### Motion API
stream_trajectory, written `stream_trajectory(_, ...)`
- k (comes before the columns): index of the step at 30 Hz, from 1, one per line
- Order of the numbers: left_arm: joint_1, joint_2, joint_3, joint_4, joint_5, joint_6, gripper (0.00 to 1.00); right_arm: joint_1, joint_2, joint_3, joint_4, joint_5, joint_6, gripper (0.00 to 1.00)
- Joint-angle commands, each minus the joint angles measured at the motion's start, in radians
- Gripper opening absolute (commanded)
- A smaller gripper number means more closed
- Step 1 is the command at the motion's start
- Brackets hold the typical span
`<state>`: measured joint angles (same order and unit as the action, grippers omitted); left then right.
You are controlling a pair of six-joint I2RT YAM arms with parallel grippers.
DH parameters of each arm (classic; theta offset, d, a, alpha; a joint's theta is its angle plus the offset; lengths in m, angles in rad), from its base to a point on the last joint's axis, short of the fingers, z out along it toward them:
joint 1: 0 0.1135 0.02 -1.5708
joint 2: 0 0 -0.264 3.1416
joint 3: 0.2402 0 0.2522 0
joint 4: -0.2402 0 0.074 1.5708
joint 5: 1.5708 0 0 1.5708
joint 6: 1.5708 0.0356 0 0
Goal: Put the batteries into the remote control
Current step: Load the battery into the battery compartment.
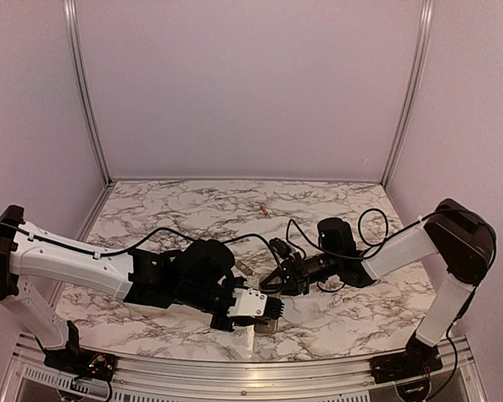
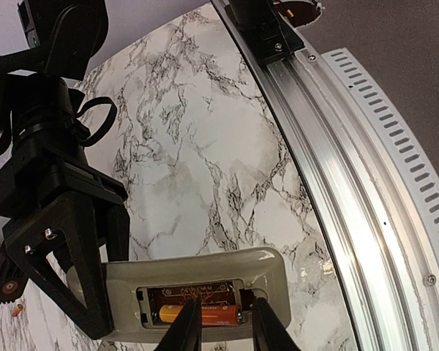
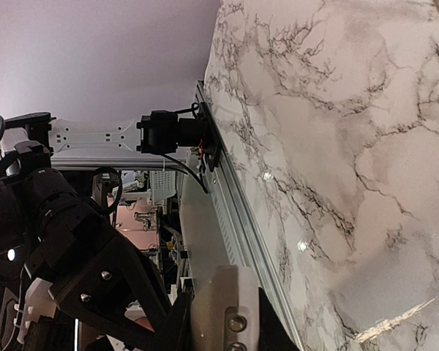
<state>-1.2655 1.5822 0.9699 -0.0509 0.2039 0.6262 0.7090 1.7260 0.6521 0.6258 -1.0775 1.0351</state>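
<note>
The remote control [image 2: 267, 272] is held back-up near the worktop [image 2: 205, 146] edge, one end clamped in the right gripper [image 3: 223, 318]. One battery [image 2: 214, 315] sits in its recess [image 2: 197, 292], partly hidden by the left gripper [image 2: 225, 313], whose fingers stand apart; whether they touch the battery is unclear. The second battery [image 1: 263, 208] lies well apart.

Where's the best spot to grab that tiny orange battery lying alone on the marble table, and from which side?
Pinch the tiny orange cylindrical battery at mid-length, straight down from above, closing across its barrel: it lies flat on the marble table, nothing beside it.
</note>
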Motion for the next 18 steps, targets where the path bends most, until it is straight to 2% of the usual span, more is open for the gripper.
stream_trajectory(1, -0.009, 0.025, 0.039, -0.032, -0.004, 0.016, 0.25, 0.015, -0.015, 0.026, -0.002, -0.015, -0.01, 0.0)
stream_trajectory(12, -0.009, 0.051, 0.052, -0.058, -0.022, 0.027, 0.23, 0.021, -0.011, 0.028, 0.009, -0.018, -0.002, 0.0)
stream_trajectory(18, -0.009, 0.059, 0.053, -0.072, -0.045, 0.023, 0.19, 0.021, -0.013, 0.03, 0.009, -0.019, -0.001, 0.0)
